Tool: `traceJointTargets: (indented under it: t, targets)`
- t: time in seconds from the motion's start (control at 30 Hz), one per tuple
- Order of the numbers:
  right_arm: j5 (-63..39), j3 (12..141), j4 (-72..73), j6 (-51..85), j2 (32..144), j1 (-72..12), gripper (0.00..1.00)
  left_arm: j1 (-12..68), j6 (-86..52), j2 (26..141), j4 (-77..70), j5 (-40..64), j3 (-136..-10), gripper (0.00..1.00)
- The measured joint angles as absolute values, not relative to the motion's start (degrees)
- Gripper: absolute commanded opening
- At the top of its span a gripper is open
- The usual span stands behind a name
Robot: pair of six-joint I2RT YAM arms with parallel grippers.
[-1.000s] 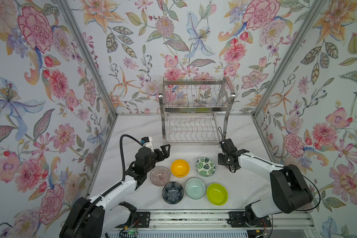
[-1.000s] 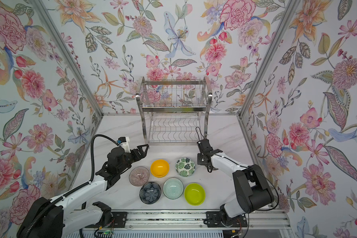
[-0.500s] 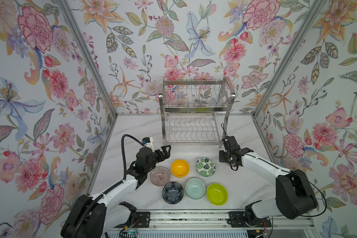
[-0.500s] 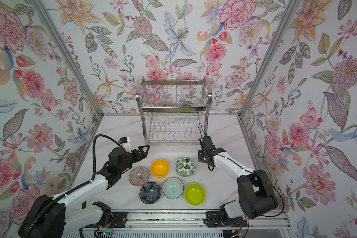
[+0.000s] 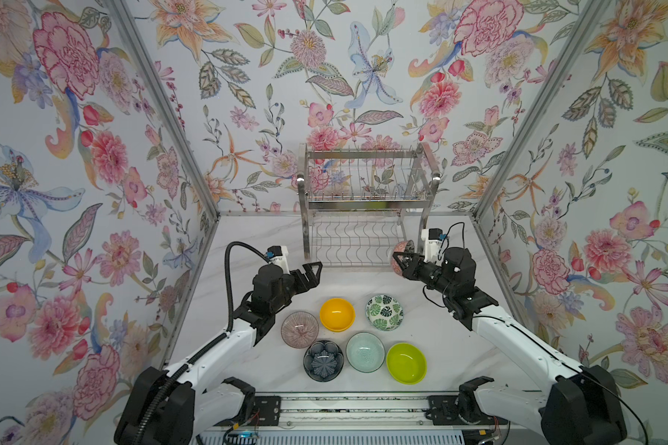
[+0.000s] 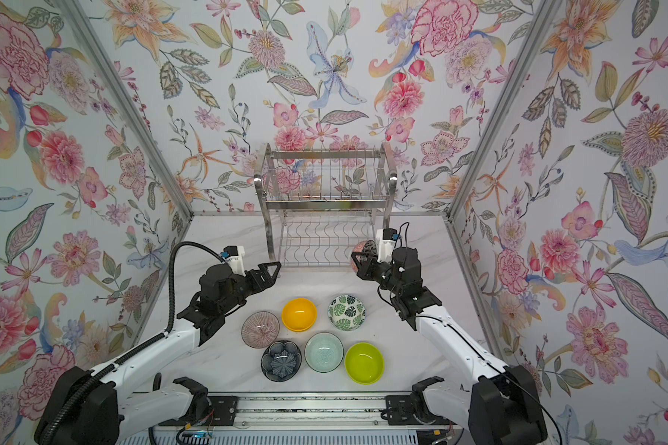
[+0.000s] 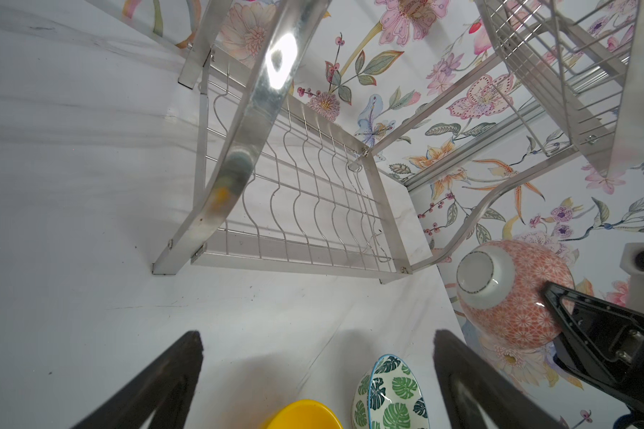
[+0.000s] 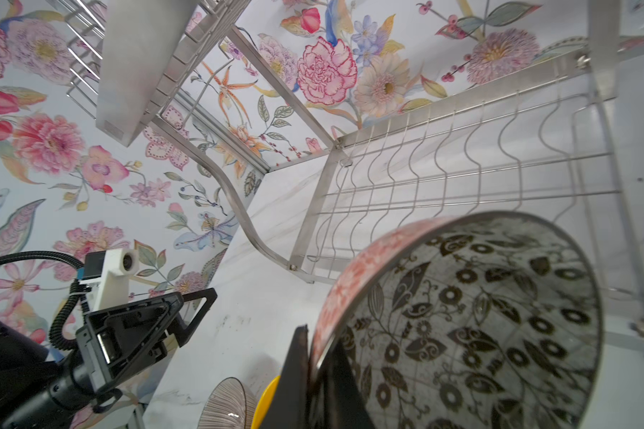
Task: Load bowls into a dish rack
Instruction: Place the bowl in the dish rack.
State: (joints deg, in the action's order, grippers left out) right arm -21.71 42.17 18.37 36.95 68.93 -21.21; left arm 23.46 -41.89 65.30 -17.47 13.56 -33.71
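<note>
The steel two-tier dish rack (image 5: 367, 192) (image 6: 326, 192) stands at the back wall, both tiers bare. My right gripper (image 5: 402, 262) (image 8: 315, 334) is shut on the rim of a bowl (image 5: 402, 248) (image 8: 480, 315) (image 7: 513, 297), black-and-white floral inside and red-patterned outside. That bowl hangs on edge by the rack's front right leg. Open and holding nothing, my left gripper (image 5: 313, 271) (image 7: 318, 336) hovers near the front left leg. On the table lie the pink ribbed (image 5: 299, 329), orange-yellow (image 5: 337, 314), leaf-print (image 5: 384, 312), dark blue-grey (image 5: 323, 360), mint (image 5: 365, 351) and lime (image 5: 406, 363) bowls.
Flowered walls close in the white marble table (image 5: 255, 239) on three sides. A metal rail (image 5: 344, 404) carrying both arm bases runs along the front edge. The rack's curved legs (image 7: 238, 148) stand just ahead of both grippers.
My right gripper has risen from the table beside the leaf-print bowl toward the rack's front right leg, carrying the floral bowl. The left arm has hardly moved.
</note>
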Motion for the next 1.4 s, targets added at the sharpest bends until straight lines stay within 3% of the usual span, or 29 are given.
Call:
traceJointTargets:
  t: [0.57, 1.4]
  targets:
    - [-27.7, 52.7, 47.8, 48.1, 99.6, -26.4, 0.00, 9.8, -49.4, 68.3, -19.5, 24.1, -37.9, 0.99]
    - [-31.0, 83.8, 56.3, 60.7, 130.7, -28.5, 0.00, 4.8, -55.2, 73.1, -25.4, 27.2, -40.4, 0.99]
